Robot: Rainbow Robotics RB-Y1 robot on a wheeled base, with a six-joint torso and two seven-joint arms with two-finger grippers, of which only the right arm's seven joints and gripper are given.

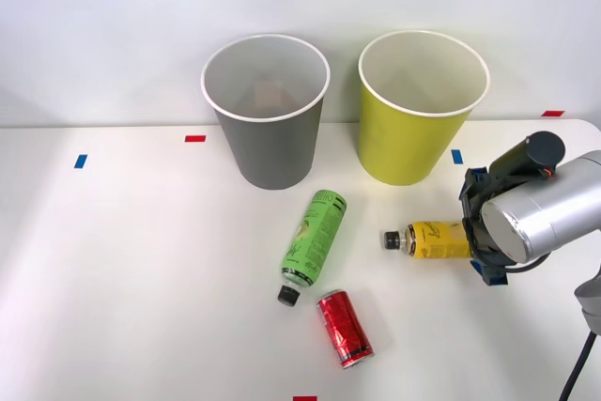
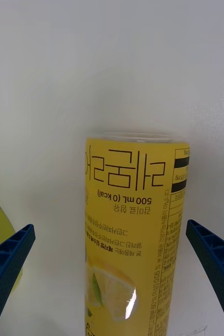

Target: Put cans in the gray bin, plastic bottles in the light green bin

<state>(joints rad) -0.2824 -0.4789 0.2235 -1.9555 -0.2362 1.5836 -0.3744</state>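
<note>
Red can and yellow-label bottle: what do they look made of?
Red can: looks like metal, glossy red body with bright highlights and a silvery end rim. Yellow-label bottle: probably plastic, with a black cap and a clear shoulder beyond the label in the front view; the label is a smooth printed film with a sheen.

Can (image 1: 345,328) before bottles (image 1: 315,246), bins (image 1: 267,110) behind.
</note>
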